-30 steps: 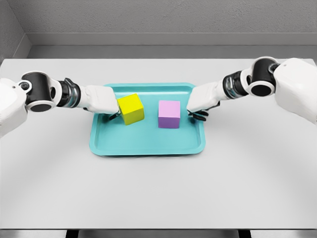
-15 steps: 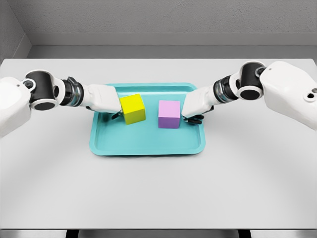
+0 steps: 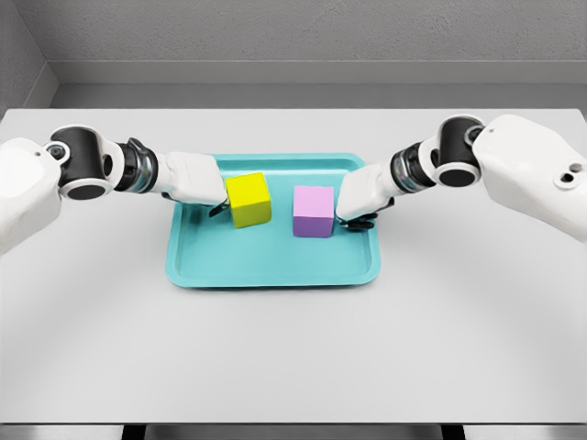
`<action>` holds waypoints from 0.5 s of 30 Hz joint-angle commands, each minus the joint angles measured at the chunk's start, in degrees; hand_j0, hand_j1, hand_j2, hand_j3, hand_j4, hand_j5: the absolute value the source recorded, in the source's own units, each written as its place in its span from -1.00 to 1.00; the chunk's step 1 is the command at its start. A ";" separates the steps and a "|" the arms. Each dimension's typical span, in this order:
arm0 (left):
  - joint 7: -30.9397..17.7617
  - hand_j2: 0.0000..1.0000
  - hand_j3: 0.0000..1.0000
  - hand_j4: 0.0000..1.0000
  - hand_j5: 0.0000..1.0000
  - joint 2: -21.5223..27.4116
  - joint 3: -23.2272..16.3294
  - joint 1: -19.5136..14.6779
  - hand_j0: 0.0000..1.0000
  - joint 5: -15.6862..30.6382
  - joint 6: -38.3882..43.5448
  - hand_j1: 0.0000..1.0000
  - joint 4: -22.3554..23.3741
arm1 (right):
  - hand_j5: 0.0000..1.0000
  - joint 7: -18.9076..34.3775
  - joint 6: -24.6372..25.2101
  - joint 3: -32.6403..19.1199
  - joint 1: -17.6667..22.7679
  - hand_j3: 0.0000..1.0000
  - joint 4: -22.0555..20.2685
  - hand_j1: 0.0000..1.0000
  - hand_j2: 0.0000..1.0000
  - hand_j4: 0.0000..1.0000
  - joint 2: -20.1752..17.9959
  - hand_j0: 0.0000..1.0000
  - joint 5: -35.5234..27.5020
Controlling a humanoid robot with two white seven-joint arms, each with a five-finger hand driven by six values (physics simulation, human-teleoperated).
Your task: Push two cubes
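Since half a second ago, both hands have edged inward and the yellow cube [image 3: 249, 200] has slid a little toward the pink cube [image 3: 314, 211]. On my screen the grey tabletop [image 3: 293, 348] carries a teal tray [image 3: 275, 268] with both cubes inside, near each other but apart. My left hand [image 3: 194, 180] presses the yellow cube's left side; my right hand [image 3: 364, 194] sits just beside the pink cube's right side. Both hands' dark fingers are curled under, gripping nothing.
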 commanded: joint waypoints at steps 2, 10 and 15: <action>0.01 -0.07 -0.07 -0.07 -0.07 -0.36 0.05 -0.09 -0.07 0.03 0.11 -0.07 0.60 | -0.75 0.78 -0.43 0.27 0.00 -0.75 -0.20 -0.75 -0.75 -0.75 0.11 -0.75 -2.52; 0.01 -0.07 -0.07 -0.07 -0.07 -2.03 0.05 -0.88 -0.07 -0.23 0.11 -0.07 4.03 | -0.75 0.78 -0.43 0.44 -0.35 -0.75 -0.20 -0.75 -0.75 -0.75 0.98 -0.75 -2.52; 0.01 -0.07 -0.07 -0.07 -0.07 -2.47 -0.04 -1.23 -0.07 -0.41 0.11 -0.07 5.17 | -0.75 0.78 -0.43 1.23 -0.70 -0.75 -0.11 -0.75 -0.75 -0.75 1.42 -0.75 -2.52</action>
